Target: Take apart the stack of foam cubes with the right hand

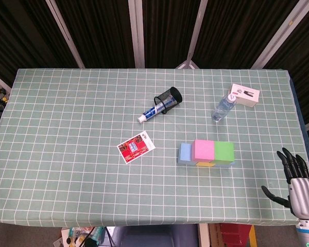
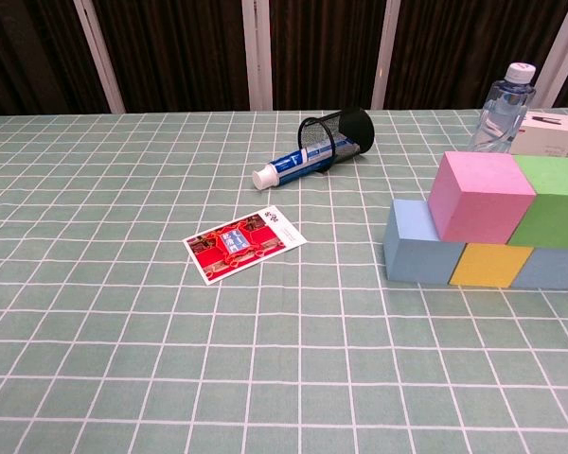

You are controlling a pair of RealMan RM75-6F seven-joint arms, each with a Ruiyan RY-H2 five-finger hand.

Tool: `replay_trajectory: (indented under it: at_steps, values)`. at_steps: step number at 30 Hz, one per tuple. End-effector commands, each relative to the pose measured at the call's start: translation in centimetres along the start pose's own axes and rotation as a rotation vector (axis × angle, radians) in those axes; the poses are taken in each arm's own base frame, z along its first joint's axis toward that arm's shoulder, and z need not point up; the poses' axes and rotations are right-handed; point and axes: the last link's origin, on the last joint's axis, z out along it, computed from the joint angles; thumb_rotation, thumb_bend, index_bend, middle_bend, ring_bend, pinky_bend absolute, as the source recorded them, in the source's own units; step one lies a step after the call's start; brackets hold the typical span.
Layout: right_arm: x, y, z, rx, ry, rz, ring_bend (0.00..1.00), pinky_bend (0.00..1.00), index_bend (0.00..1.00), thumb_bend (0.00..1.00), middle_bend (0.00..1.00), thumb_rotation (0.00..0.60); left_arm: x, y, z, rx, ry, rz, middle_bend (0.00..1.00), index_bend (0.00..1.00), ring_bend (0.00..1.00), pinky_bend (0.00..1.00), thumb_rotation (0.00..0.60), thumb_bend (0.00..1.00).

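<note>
Foam cubes (image 1: 206,153) stacked in two tiers, long axis parallel to the worktop's (image 1: 67,128) near edge, right of centre; right robot hand (image 1: 296,180) empty, fingers spread, off the near-right corner, stack up-left of it.

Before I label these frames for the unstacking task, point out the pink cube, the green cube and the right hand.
pink cube (image 2: 483,194): chest view, front face.
green cube (image 2: 553,213): chest view, front face.
right hand (image 1: 297,181): head view, back of the hand.
</note>
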Motion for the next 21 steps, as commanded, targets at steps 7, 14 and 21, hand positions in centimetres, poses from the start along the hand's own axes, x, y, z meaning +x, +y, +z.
replay_trajectory:
  at_steps: [7, 14, 21]
  values:
    - [-0.39, 0.0, 0.01, 0.009, -0.054, 0.013, 0.11, 0.0, 0.01, 0.21, 0.01, 0.6, -0.14, 0.2, 0.09, -0.01, -0.008, 0.003, 0.0, 0.17, 0.0, 0.0, 0.6, 0.18]
    - [-0.37, 0.04, -0.07, 0.019, -0.079, 0.054, 0.11, 0.0, 0.01, 0.21, 0.01, 0.6, -0.19, 0.32, -0.03, -0.014, -0.006, 0.009, 0.0, 0.17, 0.0, 0.0, 0.6, 0.18]
    - [-0.55, 0.69, 0.73, -0.014, -0.077, 0.088, 0.1, 0.0, 0.01, 0.21, 0.01, 0.6, -0.32, 0.38, -0.18, -0.014, -0.013, 0.017, 0.0, 0.17, 0.0, 0.0, 0.6, 0.18]
